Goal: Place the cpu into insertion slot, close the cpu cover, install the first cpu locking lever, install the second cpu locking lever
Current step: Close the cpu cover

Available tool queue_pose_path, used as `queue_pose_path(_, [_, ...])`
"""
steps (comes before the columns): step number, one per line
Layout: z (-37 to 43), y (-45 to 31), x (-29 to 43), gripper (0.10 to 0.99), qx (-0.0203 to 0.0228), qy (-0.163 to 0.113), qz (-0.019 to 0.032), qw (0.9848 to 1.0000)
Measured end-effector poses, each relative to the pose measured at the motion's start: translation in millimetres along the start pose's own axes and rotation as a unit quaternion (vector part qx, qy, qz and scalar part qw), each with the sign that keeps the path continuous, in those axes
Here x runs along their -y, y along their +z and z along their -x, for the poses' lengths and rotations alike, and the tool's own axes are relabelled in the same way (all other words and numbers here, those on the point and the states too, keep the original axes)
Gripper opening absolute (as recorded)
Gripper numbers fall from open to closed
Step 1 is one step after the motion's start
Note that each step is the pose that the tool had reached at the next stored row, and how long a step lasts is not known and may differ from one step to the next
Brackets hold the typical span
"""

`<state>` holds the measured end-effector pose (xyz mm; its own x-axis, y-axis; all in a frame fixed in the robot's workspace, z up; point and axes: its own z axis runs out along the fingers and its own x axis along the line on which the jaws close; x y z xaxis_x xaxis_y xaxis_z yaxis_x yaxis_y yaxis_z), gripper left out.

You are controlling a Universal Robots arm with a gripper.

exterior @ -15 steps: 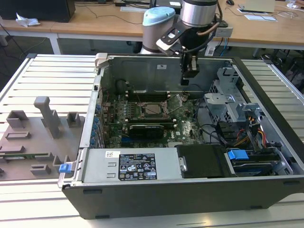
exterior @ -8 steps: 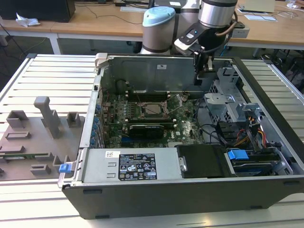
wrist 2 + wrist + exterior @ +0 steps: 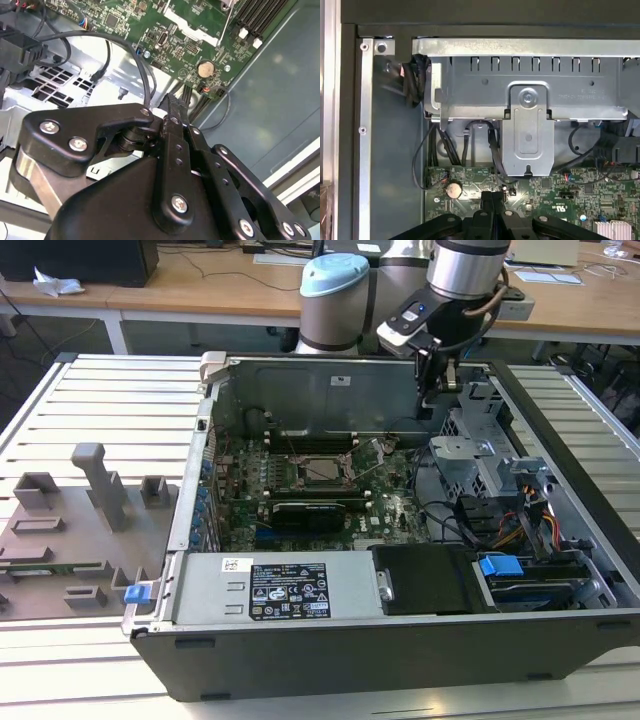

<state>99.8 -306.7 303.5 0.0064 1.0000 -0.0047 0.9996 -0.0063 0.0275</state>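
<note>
Gripper [image 3: 491,197] closed tight, nothing held that I see; risk: I snag black cables [image 3: 492,145] beside coin cell [image 3: 453,189] if lowering.

Slatted table [image 3: 110,400]; open computer case [image 3: 400,652], grey fixture plate [image 3: 92,546] atop

case [image 3: 400,655] is set on the table [image 3: 100,390] | motherboard [image 3: 238,518] is laid flat inside it | insertion slot [image 3: 322,468] is found mid-board, expansion card [image 3: 310,510] just in front | power supply [image 3: 290,590] is tucked along the front wall | drive cage [image 3: 480,455] is parked at the exterior view's right | gripper [image 3: 438,390] is hung over the board's back edge, beside the cage
</note>
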Motion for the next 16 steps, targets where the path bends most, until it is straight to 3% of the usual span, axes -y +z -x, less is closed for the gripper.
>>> queue_pose_path(5, [0.0, 11.6, -0.9, 0.106, 0.0000, 0.000, -0.0007, 1.0000])
queue_pose_path(8, [-0.1, 19.2, 2.7, 0.106, 0.0000, 0.000, -0.0023, 1.0000])
queue_pose_path(10, [0.0, 20.2, 2.8, 0.106, 0.0001, 0.000, -0.0109, 0.9999])
queue_pose_path(12, [-0.1, 20.7, 1.3, 0.106, 0.0003, 0.000, -0.0257, 0.9997])
queue_pose_path(13, [-0.1, 21.3, 1.3, 0.106, 0.0005, -0.001, -0.0302, 0.9995])
queue_pose_path(16, [-0.1, 24.1, 3.3, 0.106, -0.0034, -0.010, -0.0306, 0.9995])
